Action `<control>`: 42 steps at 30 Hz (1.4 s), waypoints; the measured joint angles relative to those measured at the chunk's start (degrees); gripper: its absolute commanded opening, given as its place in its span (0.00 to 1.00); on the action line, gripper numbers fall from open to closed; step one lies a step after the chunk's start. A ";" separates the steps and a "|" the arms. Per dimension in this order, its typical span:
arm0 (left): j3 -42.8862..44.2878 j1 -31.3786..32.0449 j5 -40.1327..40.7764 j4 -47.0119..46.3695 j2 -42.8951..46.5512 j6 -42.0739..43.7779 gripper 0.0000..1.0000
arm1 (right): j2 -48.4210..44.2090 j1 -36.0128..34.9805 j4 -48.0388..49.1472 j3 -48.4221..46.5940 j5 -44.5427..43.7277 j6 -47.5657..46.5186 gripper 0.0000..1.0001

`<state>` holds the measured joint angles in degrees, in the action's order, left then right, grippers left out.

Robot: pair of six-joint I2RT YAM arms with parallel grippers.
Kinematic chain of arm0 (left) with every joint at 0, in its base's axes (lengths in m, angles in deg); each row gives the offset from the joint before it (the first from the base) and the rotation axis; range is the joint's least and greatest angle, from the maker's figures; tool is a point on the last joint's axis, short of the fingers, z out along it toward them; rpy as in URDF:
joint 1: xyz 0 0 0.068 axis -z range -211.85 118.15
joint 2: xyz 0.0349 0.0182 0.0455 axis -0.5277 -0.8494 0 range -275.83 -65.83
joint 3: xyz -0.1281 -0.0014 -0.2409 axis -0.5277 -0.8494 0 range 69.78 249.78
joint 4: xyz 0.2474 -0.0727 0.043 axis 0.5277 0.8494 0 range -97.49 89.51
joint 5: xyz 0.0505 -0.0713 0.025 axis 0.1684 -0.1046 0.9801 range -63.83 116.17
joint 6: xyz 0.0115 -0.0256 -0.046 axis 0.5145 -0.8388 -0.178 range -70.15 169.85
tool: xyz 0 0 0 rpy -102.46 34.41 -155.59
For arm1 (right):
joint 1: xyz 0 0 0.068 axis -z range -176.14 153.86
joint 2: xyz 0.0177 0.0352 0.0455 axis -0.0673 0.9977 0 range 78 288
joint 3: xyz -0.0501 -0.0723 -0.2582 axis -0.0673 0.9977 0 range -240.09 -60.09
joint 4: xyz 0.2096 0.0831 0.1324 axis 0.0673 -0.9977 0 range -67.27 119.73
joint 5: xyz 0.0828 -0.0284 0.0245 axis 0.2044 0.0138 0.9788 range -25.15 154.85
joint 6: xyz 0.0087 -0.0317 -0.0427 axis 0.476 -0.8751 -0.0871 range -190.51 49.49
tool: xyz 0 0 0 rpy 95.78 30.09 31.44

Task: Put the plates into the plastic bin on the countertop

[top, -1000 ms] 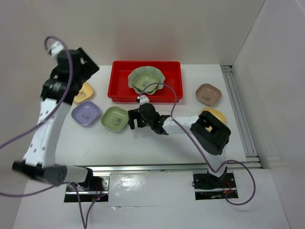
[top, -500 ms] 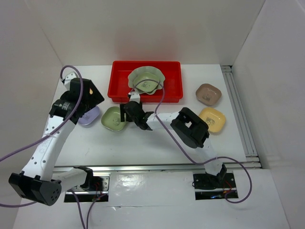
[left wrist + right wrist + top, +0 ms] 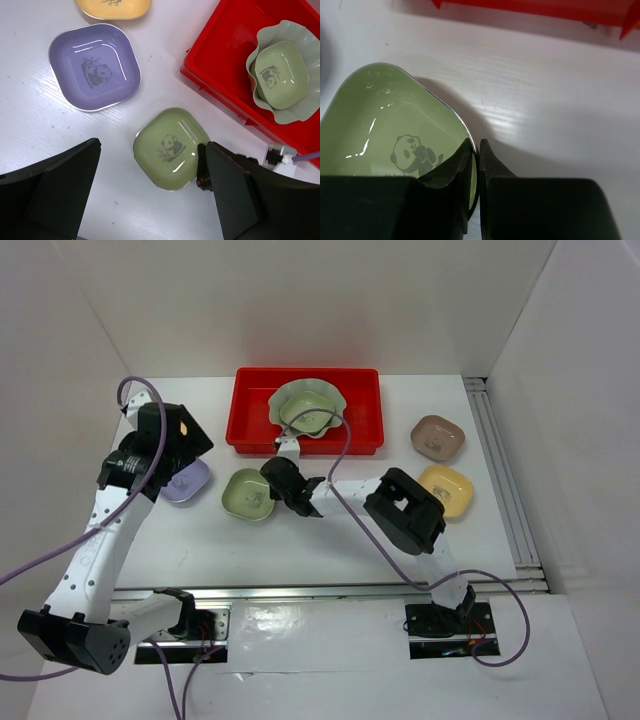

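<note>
A small green plate point(image 3: 245, 494) lies on the white countertop point(image 3: 300, 540) in front of the red plastic bin point(image 3: 250, 410). My right gripper point(image 3: 273, 488) is shut on that plate's right rim, one finger inside it and one outside, as the right wrist view shows: gripper point(image 3: 476, 150), plate point(image 3: 385, 120). In the bin sits the large scalloped plate point(image 3: 308, 405) with a small green one in it. My left gripper point(image 3: 150, 195) hangs open, high over the lavender plate point(image 3: 94, 66) and the green plate point(image 3: 170, 147), holding nothing.
A brown plate point(image 3: 437, 436) and a yellow plate point(image 3: 447, 489) lie at the right, near the rail point(image 3: 505, 490). Another yellow plate point(image 3: 114, 6) lies beyond the lavender one. White walls close in the surface on three sides.
My right gripper reached the green plate's right rim and shut on it; the plate shifted slightly right. My left arm swung forward from the back left to over the lavender plate.
</note>
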<state>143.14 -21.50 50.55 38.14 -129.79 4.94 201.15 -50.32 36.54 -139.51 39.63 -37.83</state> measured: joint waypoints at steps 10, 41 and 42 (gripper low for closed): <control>-0.04 -1.40 -1.90 -0.70 0.09 0.26 1.00 | -15.37 -3.32 -10.47 9.70 3.28 -5.01 0.00; -2.27 6.05 -8.33 -3.72 -0.44 4.42 1.00 | 12.48 33.90 -19.54 -41.99 28.76 -17.18 0.00; -2.27 6.16 -8.33 -3.72 -0.44 4.42 1.00 | 12.48 33.51 -19.43 -41.92 28.52 -17.11 0.00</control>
<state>140.87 -15.34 42.22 34.42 -130.23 9.36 213.63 -16.81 17.11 -181.43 68.16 -54.94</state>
